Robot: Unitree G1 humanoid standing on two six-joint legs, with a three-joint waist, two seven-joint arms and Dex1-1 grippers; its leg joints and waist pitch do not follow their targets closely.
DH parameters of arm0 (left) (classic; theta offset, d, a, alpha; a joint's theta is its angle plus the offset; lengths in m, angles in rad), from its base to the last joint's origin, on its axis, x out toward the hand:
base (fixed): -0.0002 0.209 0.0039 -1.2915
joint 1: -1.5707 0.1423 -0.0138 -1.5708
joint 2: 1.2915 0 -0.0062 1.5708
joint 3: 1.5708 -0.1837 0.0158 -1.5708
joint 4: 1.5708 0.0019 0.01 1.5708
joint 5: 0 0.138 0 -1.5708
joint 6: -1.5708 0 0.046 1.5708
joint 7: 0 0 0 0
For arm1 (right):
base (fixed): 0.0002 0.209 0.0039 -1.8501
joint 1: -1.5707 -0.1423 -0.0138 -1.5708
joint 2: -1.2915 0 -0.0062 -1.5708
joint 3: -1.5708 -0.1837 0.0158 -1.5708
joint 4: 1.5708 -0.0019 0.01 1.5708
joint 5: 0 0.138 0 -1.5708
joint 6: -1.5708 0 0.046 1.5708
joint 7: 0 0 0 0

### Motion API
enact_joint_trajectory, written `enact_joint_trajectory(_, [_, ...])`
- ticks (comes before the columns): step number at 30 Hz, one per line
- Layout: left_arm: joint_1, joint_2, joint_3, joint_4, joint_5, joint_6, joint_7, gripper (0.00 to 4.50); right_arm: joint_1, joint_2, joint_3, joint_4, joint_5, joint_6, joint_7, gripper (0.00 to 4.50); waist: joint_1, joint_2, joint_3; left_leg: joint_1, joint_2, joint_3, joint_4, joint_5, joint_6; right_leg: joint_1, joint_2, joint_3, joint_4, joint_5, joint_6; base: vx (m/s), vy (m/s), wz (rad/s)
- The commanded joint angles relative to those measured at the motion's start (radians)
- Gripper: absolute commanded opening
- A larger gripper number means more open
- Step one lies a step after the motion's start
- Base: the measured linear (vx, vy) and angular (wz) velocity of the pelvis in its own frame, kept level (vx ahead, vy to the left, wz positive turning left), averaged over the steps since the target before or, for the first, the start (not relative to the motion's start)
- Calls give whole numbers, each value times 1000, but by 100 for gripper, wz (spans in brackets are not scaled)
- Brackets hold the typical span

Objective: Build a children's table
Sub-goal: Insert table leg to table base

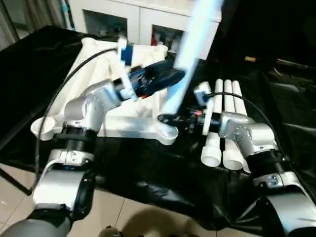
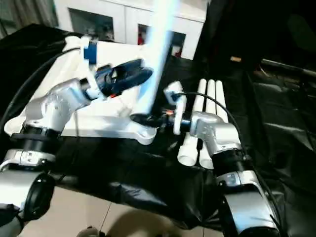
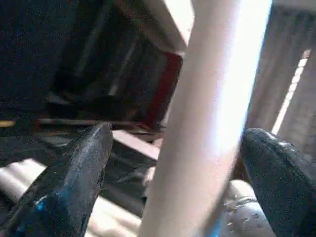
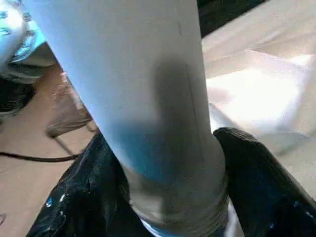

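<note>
A work table [image 1: 148, 187] draped in glossy black cloth takes up most of the room in front, its cover crumpled and hanging over the near edge. Below that edge the floor [image 1: 128, 217] is pale tile. Against the far wall stands a white cabinet [image 1: 138, 19] with dark open compartments, something red [image 1: 157, 37] sitting in one of them. Off to the right, on the dark surface further back, lies a small tan object [image 1: 251, 59], too small to make out.

Left claw [image 1: 170, 76] wide, right claw [image 1: 168, 118] clamped.
</note>
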Motion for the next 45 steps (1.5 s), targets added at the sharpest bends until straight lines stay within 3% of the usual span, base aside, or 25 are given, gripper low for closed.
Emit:
enact_joint_trajectory(1, [-9, -4, -15, -31, -6, 31, -25, 450, -1, -22, 8, -36, 6, 22, 22, 263, 3, -4, -81, 5, 7, 11, -58, -59, 45, 72, -57, 27, -64, 13, -247, 0, 0, 0])
enact_joint_trajectory(5, [-4, 4, -29, -45, 3, 52, -44, 450, 0, -29, 13, -45, 4, 36, 34, 263, 0, -3, -80, 8, 9, 10, -60, -72, 35, 69, -59, 28, -68, -27, -236, 0, 0, 0])
enact_joint_trajectory(12, [-15, 18, 12, -55, -50, 132, -1, 450, 5, -51, 25, -71, 6, 71, 50, 263, 1, -8, -82, 8, 7, 10, -57, -49, 34, 72, -59, 28, -64, 7, -238, 0, 0, 0])
enact_joint_trajectory(20, [-10, 32, 4, -72, -40, 177, -18, 384, 10, -59, 44, -72, -12, 66, 56, 263, 0, -10, -81, 10, 8, 9, -57, -41, 34, 72, -58, 27, -61, 33, -249, 0, 0, 0])
enact_joint_trajectory(25, [1, 42, -36, -85, 4, 123, -19, 338, 9, -57, 44, -66, -13, 65, 53, 263, 1, -13, -82, 10, 9, 8, -57, -40, 31, 74, -60, 27, -60, 27, -239, 0, 0, 0])
enact_joint_trajectory(40, [8, 19, 4, -107, -19, 118, 25, 220, 9, -51, 48, -48, -45, 19, 2, 263, 0, -11, -84, 10, 6, 9, -53, -32, 35, 76, -57, 27, -57, 67, -256, 0, 0, 0])
enact_joint_trajectory(43, [13, 10, 1, -107, -17, 114, 35, 213, 10, -44, 42, -44, -52, 2, -15, 263, 0, -11, -85, 10, 7, 9, -53, -33, 34, 76, -57, 27, -56, 70, -258, 0, 0, 0])
enact_joint_trajectory(45, [14, 5, 3, -108, -13, 109, 52, 204, 7, -31, 21, -35, -49, -10, -36, 333, 0, -10, -85, 11, 7, 9, -53, -36, 32, 75, -58, 27, -56, 66, -258, 0, 0, 0])
